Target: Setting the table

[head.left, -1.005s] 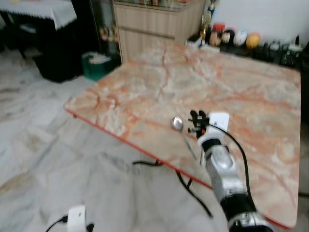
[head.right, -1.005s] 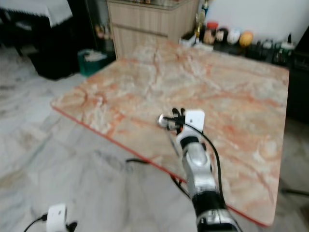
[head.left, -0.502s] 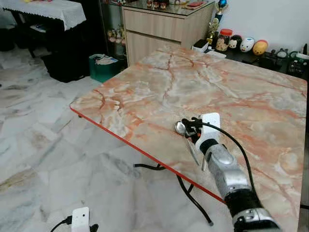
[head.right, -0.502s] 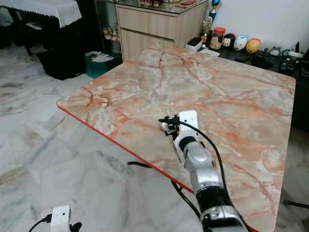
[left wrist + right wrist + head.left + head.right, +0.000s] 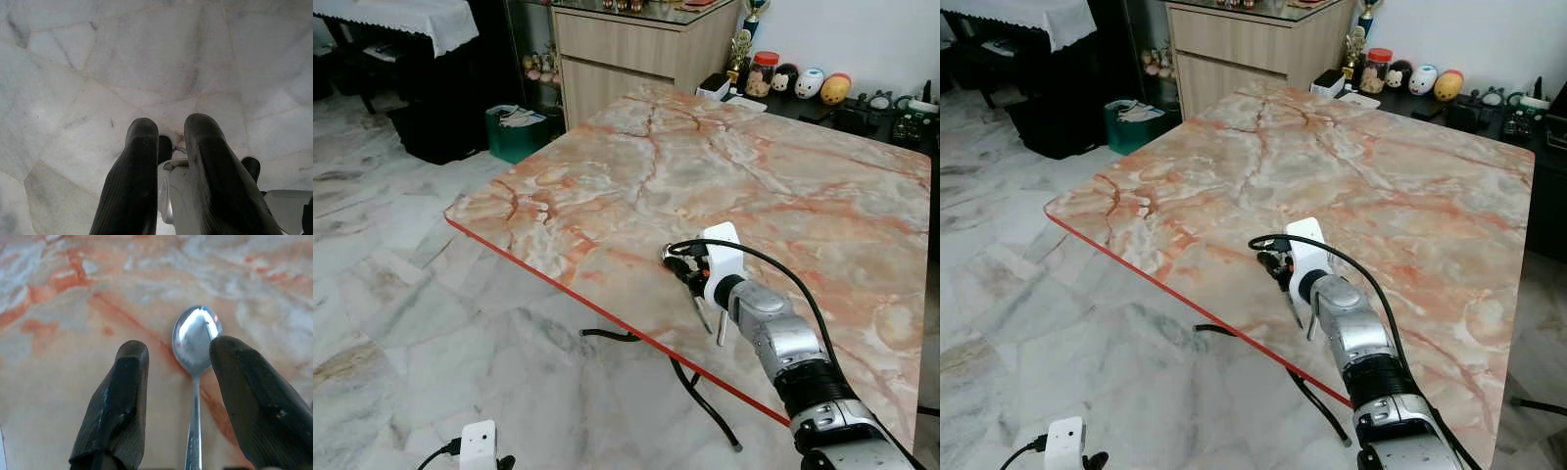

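Note:
A silver spoon (image 5: 195, 335) lies flat on the orange-veined marble table (image 5: 754, 147), near its red front edge. Its bowl points away from my wrist and its handle (image 5: 703, 315) runs back under my arm. My right gripper (image 5: 680, 259) is down at the tabletop and open. One black finger (image 5: 124, 382) stands clear of the spoon on one side, and the other finger (image 5: 249, 391) is close beside the bowl. My left gripper (image 5: 168, 142) hangs idle over the pale marble floor with a narrow gap between its fingers.
A wooden cabinet (image 5: 636, 49) and a green bin (image 5: 514, 127) stand beyond the table's far left corner. Small figurines and jars (image 5: 803, 83) line the back. Black table legs and a cable (image 5: 695, 392) sit under the front edge. The white device (image 5: 478, 446) above the floor is the camera housing on my left gripper.
The camera has steadied and shifted. My right gripper has sunk lower onto the table, and the spoon that stuck out past the fingertips now lies flat between the parted fingers.

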